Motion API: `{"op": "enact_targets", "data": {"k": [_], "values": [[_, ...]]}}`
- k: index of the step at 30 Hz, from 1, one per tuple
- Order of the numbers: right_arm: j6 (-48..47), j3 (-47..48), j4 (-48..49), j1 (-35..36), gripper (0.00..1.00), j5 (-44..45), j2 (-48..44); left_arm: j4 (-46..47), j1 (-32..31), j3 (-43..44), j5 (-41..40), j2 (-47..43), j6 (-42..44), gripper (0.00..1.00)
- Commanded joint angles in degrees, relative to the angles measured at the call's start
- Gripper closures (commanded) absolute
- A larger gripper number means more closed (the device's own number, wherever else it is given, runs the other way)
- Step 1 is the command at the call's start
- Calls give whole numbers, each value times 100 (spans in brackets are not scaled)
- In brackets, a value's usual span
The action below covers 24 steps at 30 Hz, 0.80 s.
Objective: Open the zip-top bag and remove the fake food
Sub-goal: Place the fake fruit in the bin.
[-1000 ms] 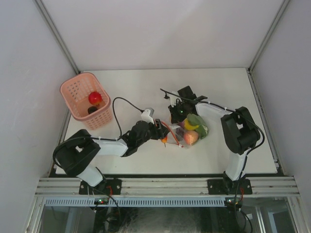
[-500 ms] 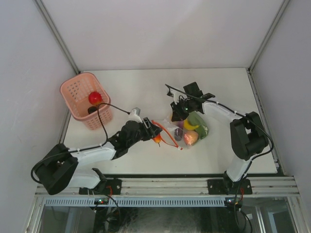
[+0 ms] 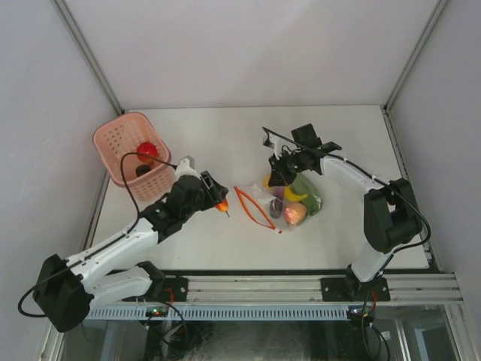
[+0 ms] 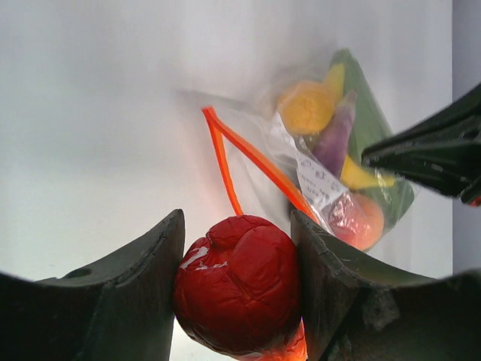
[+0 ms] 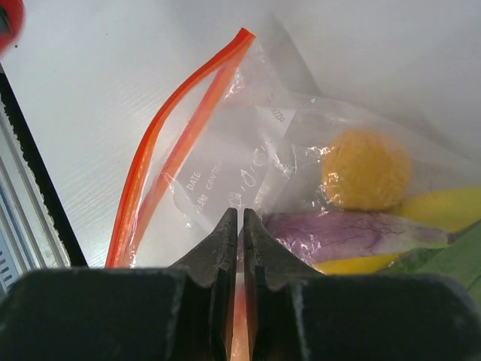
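- Our left gripper (image 4: 237, 226) clamps a wrinkled, round red fake food piece (image 4: 237, 289).
- Our right gripper (image 5: 239, 215) is shut and empty above the crinkly clear zip-top bag (image 5: 225, 165) on the table (image 3: 225, 128).
- Only the top view shows the pink perforated basket (image 3: 120, 143).

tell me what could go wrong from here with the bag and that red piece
The red toy fruit sits low between the left tool's fingers, bulging past them; it may slip out if carried to the pink basket. The right tool holds no part of the zip-top bag; the mouth could flop shut. The purple eggplant and other pieces lie far from the zipper strip, so may be hard to reach.
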Motion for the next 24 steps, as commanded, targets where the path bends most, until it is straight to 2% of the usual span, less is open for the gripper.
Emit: {"op": "enact_targets", "data": {"k": [1,8,10,17,24], "values": [[-146,146,-14,-37,95,-186,-350,-856,447,622,-294,-470,504,85],[-148,146,-31,-36,95,-167,-404,-1360,1275,1358,-423,-871,1344,85],[-146,146,-31,-37,95,-181,-418,-1421,1699,1549,-369,-867,1552,85],[-135,146,-40,-31,95,-189,-431,-1320,2789,2041,-7,-704,1693,85],[-124,146,-48,-38,95,-197,-439,-934,3510,2289,-378,-304,1600,85]]}}
